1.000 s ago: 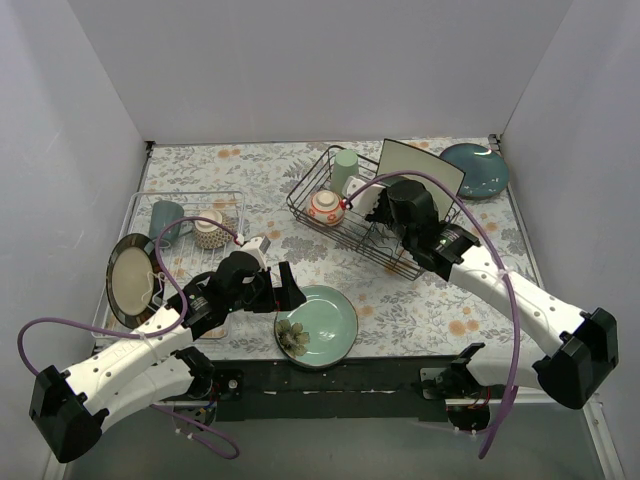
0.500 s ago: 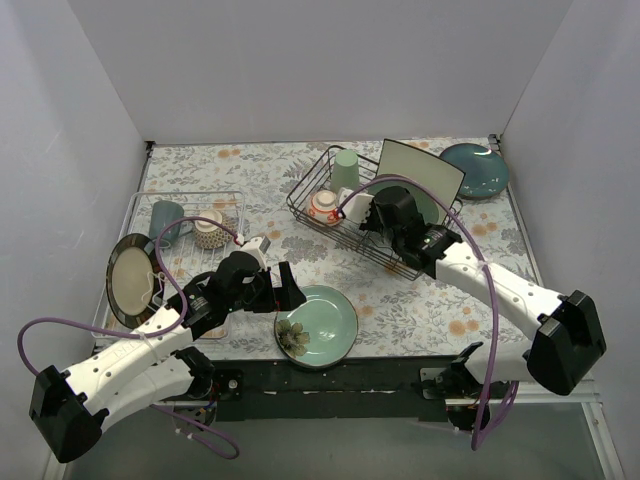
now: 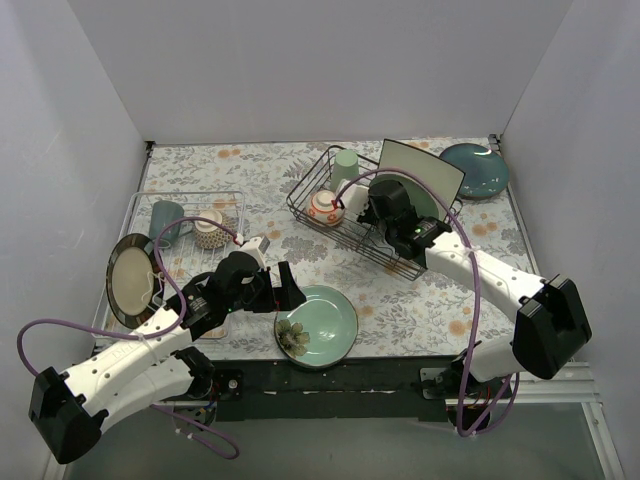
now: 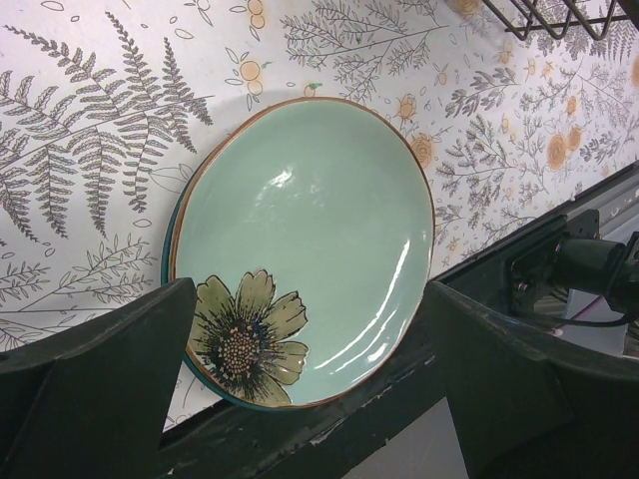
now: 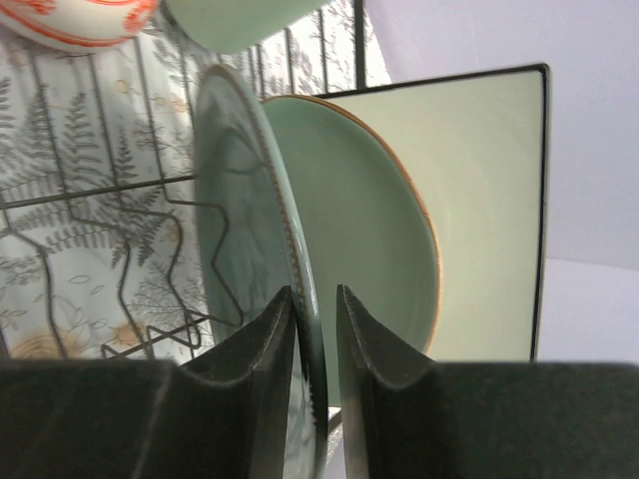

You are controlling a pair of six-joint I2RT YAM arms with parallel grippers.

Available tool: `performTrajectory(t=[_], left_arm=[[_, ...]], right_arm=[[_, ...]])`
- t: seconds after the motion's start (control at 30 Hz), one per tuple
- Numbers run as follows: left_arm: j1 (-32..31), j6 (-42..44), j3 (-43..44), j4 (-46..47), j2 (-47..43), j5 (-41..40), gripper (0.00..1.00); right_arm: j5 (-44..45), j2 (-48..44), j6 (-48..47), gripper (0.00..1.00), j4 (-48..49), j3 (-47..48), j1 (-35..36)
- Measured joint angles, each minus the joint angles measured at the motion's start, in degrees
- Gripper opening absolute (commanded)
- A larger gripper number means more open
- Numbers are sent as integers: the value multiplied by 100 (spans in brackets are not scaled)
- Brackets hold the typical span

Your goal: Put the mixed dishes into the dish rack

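The black wire dish rack (image 3: 300, 196) holds a pale green cup (image 3: 346, 165), a red-orange patterned bowl (image 3: 326, 207) and a white square plate (image 3: 425, 163). My right gripper (image 3: 387, 207) is in the rack. Its fingers (image 5: 275, 329) are closed to a narrow gap on the rim of an upright light green plate (image 5: 245, 200). A second green plate (image 5: 369, 220) stands behind it, in front of the square plate (image 5: 479, 200). My left gripper (image 3: 284, 290) is open over a green flower plate (image 3: 325, 320) that lies flat at the table's front edge. In the left wrist view that plate (image 4: 310, 210) lies between the spread fingers.
A pale wire tray (image 3: 235, 197) at the left holds a blue-green mug (image 3: 165, 220) and a patterned cup (image 3: 208, 228). A dark plate with a cream centre (image 3: 130, 280) leans beside it. A teal plate (image 3: 473, 170) lies at the back right.
My right gripper has moved down and deeper into the rack with the green plate. The left arm has barely moved.
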Motion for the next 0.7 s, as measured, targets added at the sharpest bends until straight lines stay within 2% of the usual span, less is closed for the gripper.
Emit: performTrajectory(t=[0.13,0.33,0.5,0.7], left_arm=[[0,2,0,2,-2,0,98],[0,2,0,2,-2,0,98],[0,0,0,2,-2,0,98],[0,0,0,2,-2,0,98]], right_arm=[[127,2,81,52,131,55,-142],[313,2,192,68,267,153,-286],[501,2,238,74,380,197,-378],[984,186,350,75,474,428,-527]])
